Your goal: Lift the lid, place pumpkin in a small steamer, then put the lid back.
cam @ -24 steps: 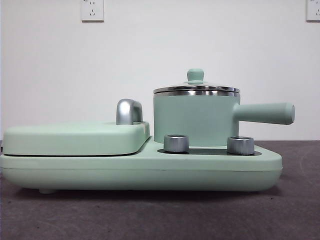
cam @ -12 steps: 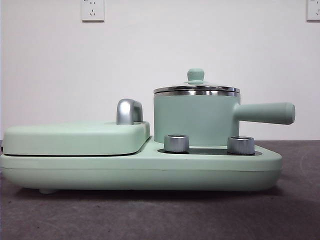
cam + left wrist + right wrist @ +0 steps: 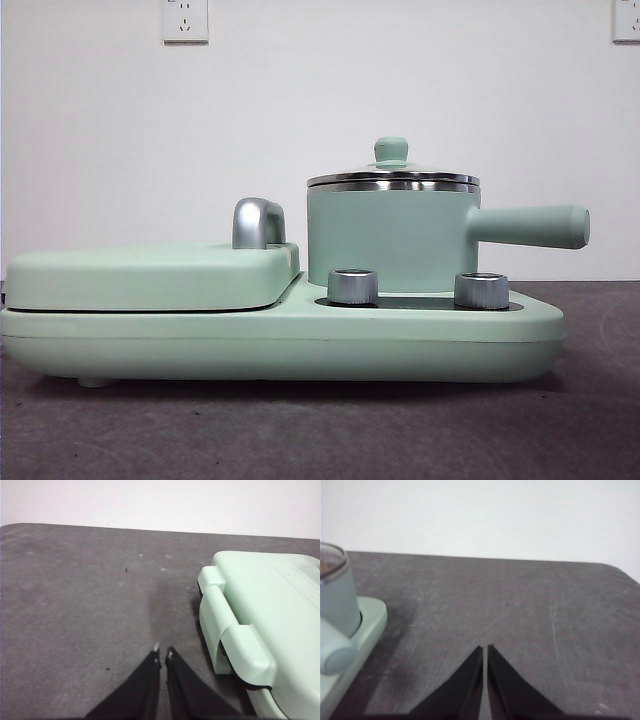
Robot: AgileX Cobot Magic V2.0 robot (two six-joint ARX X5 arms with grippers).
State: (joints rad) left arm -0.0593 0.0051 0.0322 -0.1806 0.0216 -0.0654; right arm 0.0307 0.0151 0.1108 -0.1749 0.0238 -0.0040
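Lid (image 3: 392, 176) seated on the small steamer (image 3: 390, 240) — both grippers' jaws pressed together, idle; grabbing that small knob off-centre risks a slip

A plain white wall (image 3: 320, 110) fills the back of the scene, smooth and evenly lit with no hard shadows. Two white power sockets sit high on it, one (image 3: 185, 20) toward the left and another (image 3: 626, 20) cut off by the right edge. Below, a dark grey table surface (image 3: 320, 430) with a slightly mottled, felt-like texture stretches back to meet the wall. Its far corners (image 3: 615, 570) look rounded in the wrist views.
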